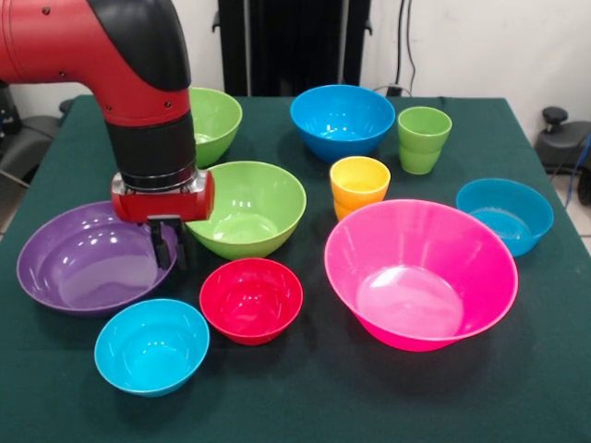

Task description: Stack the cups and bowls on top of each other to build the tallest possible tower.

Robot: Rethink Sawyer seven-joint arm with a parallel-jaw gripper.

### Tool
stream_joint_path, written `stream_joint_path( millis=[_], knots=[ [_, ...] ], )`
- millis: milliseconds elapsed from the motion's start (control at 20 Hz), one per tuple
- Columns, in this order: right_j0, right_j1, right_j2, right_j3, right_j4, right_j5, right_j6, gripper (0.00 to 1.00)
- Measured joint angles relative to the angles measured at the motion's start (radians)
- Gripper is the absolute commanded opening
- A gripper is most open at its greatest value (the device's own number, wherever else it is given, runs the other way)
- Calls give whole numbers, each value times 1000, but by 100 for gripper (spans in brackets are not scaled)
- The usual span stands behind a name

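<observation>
My gripper (169, 247) hangs at the right rim of the large purple bowl (78, 263), its fingers close together astride that rim; the bowl rests on the table. Beside it are a lime green bowl (249, 208), a small red bowl (251, 300) and a small cyan bowl (150, 346). The huge pink bowl (420, 277) sits at the right. The yellow-orange cup (359, 185) and light green cup (424, 138) stand upright behind it. A second lime green bowl (217, 120) and two blue bowls (342, 120) (505, 214) stand singly. No tower shows.
The dark green table (305, 397) holds everything. The arm (138, 83) comes down at the upper left and hides part of the far lime green bowl. Black equipment (563, 138) stands off the table's right side.
</observation>
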Motion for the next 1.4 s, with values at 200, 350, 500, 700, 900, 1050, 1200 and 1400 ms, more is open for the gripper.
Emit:
stream_joint_path(
  millis=[200, 350, 500, 700, 900, 1050, 1200, 1400],
  knots=[
    [-1, -51, -11, 54, 0, -8, 0, 0],
    [-2, -121, -17, 123, 6, -8, 0, 0],
    [-1, -200, -21, 196, 21, -8, 0, 0],
    [4, -285, -29, 272, 45, -8, 0, 0],
    [19, -394, -53, 366, 87, -8, 0, 0],
    [35, -455, -70, 418, 113, -8, 1, 0],
    [55, -500, -88, 456, 131, -8, 1, 0],
    [93, -560, -122, 512, 163, -9, 13, 0]
  ],
)
